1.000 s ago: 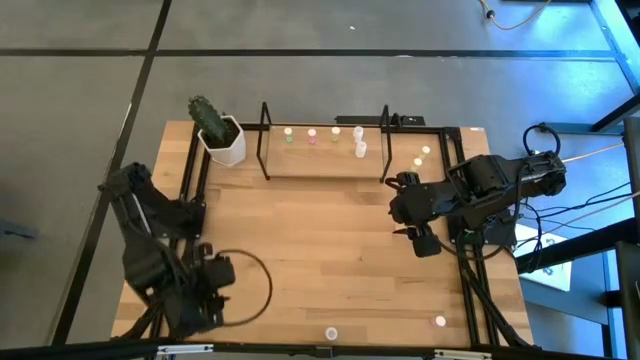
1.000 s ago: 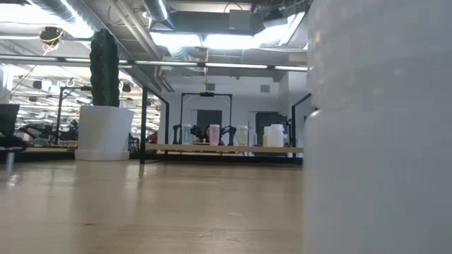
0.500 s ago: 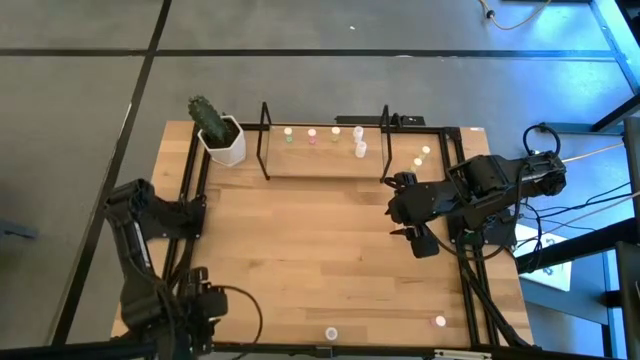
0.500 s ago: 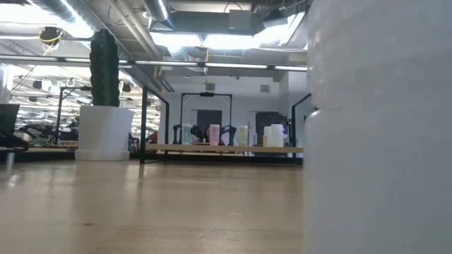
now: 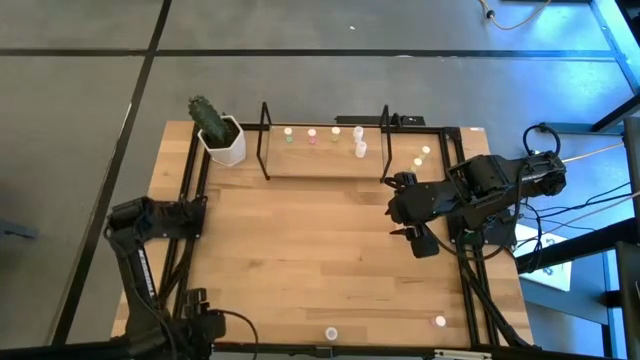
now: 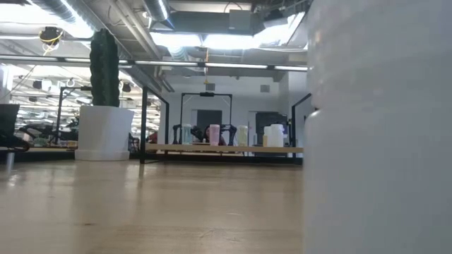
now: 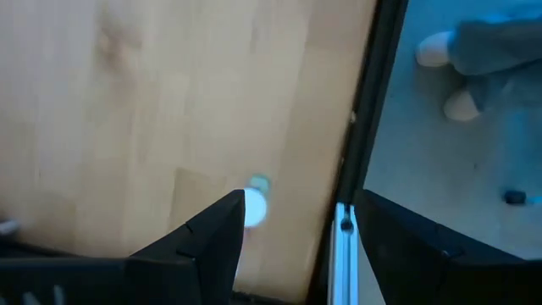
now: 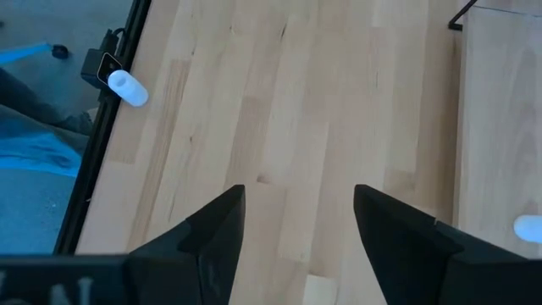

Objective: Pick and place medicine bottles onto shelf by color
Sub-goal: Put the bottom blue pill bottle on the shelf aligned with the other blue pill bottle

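The wire shelf (image 5: 325,150) stands at the table's far edge with several small medicine bottles (image 5: 335,133) upright on its wooden floor. Two more bottles (image 5: 421,157) stand just right of it. Two bottles (image 5: 331,333) (image 5: 439,321) rest near the table's near edge. My left gripper (image 5: 198,320) hovers open at the near left corner; in its wrist view (image 7: 292,233) a white-capped green bottle (image 7: 254,203) lies ahead of the fingers beside the edge rail. My right gripper (image 5: 420,240) hangs open above the table's right half (image 8: 296,212), nothing between its fingers.
A white pot with a cactus (image 5: 222,138) stands left of the shelf. Black rails (image 5: 190,230) run along the table's sides. One bottle (image 6: 378,127) stands right in front of the low camera and blocks its right half. A person's shoes (image 7: 440,51) show on the floor beyond the table.
My left gripper has swung toward the table's near edge and sunk lower, staying open. My right arm and the bottles have kept still.
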Available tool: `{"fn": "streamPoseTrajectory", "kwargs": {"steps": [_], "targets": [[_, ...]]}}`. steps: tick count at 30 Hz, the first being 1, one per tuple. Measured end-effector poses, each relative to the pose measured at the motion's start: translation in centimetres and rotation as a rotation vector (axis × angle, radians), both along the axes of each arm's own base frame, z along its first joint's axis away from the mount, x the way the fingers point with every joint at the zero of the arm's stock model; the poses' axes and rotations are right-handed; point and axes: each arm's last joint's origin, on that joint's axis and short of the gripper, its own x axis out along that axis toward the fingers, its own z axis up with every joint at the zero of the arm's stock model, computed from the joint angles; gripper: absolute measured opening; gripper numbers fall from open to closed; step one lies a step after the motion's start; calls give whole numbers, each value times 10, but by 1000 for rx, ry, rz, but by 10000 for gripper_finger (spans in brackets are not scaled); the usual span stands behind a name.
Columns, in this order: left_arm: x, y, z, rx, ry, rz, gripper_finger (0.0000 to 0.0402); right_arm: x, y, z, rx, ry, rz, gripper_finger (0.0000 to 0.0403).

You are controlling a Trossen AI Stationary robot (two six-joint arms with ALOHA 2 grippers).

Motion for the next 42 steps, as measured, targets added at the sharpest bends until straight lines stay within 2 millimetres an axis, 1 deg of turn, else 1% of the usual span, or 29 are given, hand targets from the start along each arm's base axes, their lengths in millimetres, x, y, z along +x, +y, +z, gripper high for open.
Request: {"fn": "streamPoseTrajectory", "kwargs": {"steps": [3, 11, 14, 18, 22, 25, 30, 34, 35, 37, 40, 42], "targets": [[-1, 2, 0, 35, -39, 63, 218, 0, 0, 0, 0, 0, 0, 223], [-2, 5, 0, 62, -24, 57, 218, 0, 0, 0, 0, 0, 0, 223], [-4, 11, 0, 126, -9, 63, 218, 0, 0, 0, 0, 0, 0, 223], [0, 22, 5, 203, -39, 75, 218, 0, 0, 0, 0, 1, 0, 223], [7, 33, 17, 164, -76, 108, 218, 0, 0, 0, 0, 0, 0, 223], [16, 43, 28, 132, -143, 145, 218, 0, 0, 0, 0, -1, 0, 223], [29, 71, 50, 89, -206, 236, 218, 1, 0, 0, 2, -6, -1, 223], [36, 91, 65, 30, -245, 359, 218, 1, 0, 0, 6, -8, -6, 223], [37, 96, 68, 19, -246, 360, 218, 1, 0, 0, 6, -8, -6, 223], [38, 103, 75, -6, -215, 302, 218, 1, 0, 0, 6, -8, -6, 223], [34, 113, 85, -71, -148, 247, 218, 1, 0, 0, 6, -8, -6, 223], [30, 120, 91, -100, -138, 226, 218, 1, 0, 0, 5, -8, -5, 223]]}}
